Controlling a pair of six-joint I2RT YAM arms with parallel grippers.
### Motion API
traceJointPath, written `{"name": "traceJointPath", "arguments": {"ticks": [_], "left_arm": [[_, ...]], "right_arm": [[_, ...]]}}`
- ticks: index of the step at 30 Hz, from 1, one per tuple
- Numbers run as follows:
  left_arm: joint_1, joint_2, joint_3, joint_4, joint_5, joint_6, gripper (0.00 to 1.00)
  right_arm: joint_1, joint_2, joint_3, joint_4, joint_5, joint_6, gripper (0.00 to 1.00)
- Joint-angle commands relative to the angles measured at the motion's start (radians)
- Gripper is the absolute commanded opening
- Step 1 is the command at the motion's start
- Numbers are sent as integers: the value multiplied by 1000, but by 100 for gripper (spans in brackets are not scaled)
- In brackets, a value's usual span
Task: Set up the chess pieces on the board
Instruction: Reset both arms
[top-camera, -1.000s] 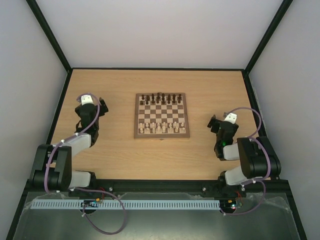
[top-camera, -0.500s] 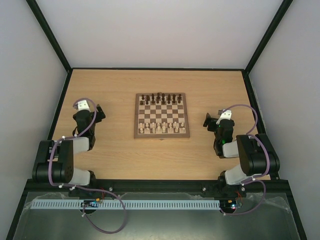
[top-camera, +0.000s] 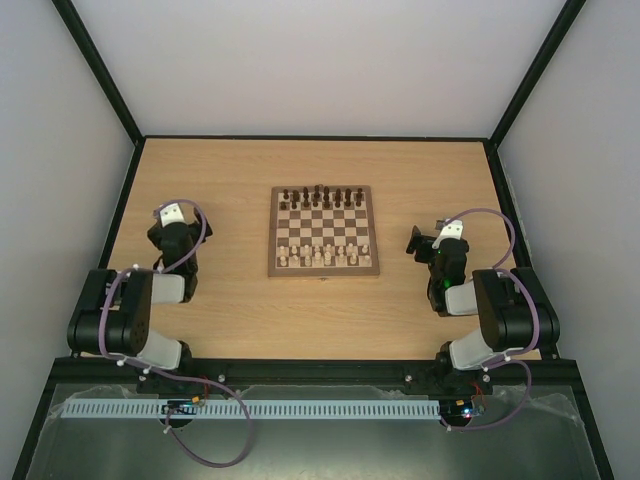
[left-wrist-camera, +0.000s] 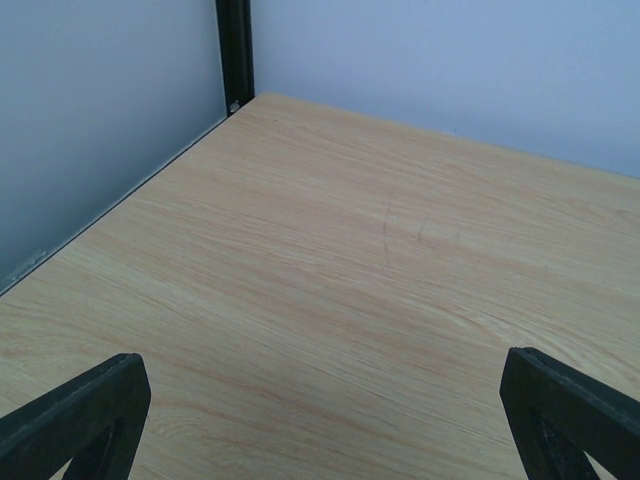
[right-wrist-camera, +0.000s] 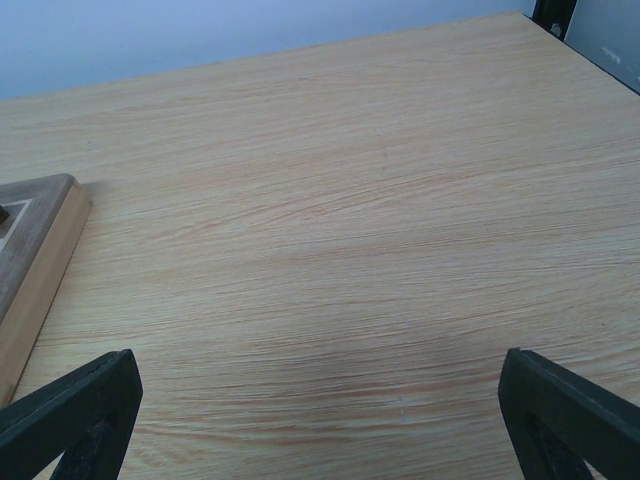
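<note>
The left gripper (left-wrist-camera: 320, 368) and right gripper (right-wrist-camera: 320, 365) are held wide open, empty; the board (top-camera: 323, 273), chess pieces (top-camera: 318, 256) set on it, is seen between them.

High rear overhead of table (top-camera: 440, 180); low, close, forward wrist views, the board (right-wrist-camera: 35, 240) shared with right.

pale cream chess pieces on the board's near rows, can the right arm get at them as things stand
Probably yes: the open right gripper sits beside the square wooden checkered board, with only bare light-wood table between it and the pale cream pieces.
</note>
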Motion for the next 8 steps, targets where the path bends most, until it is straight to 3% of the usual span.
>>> {"name": "traceJointPath", "arguments": {"ticks": [1,8], "left_arm": [[-29,22,3,103,-70,47,99],[-29,21,4,103,-70,48,99]], "right_arm": [[-2,2,17,50,3,-9,98],[-4,3,18,45,0,-11,99]]}}
